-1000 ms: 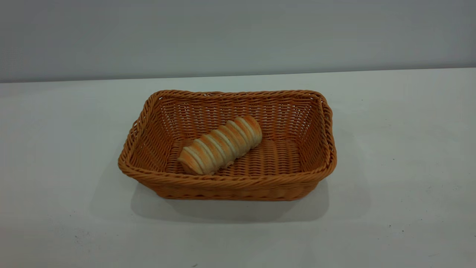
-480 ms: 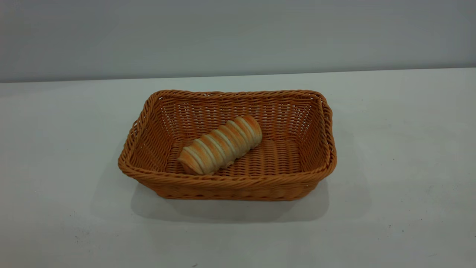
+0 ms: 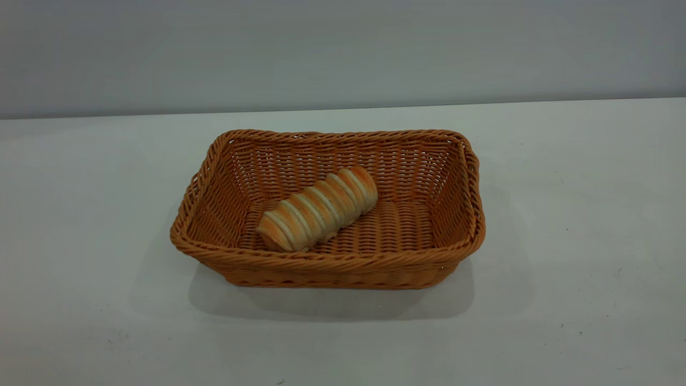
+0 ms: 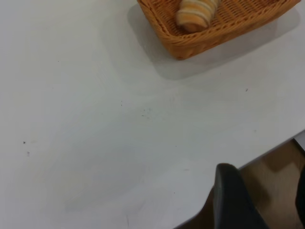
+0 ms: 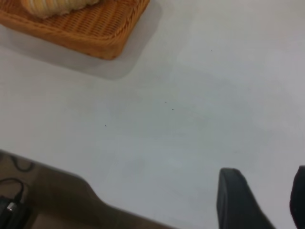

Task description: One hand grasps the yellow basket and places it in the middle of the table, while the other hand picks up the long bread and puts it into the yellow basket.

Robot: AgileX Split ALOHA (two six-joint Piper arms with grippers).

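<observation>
White table (faintly specked) under the yellow basket.

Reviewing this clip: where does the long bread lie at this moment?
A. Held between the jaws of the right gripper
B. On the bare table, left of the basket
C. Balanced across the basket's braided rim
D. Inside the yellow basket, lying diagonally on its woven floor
D: the exterior view shows the long bread resting diagonally on the floor of the yellow basket, with no gripper near it.
</observation>
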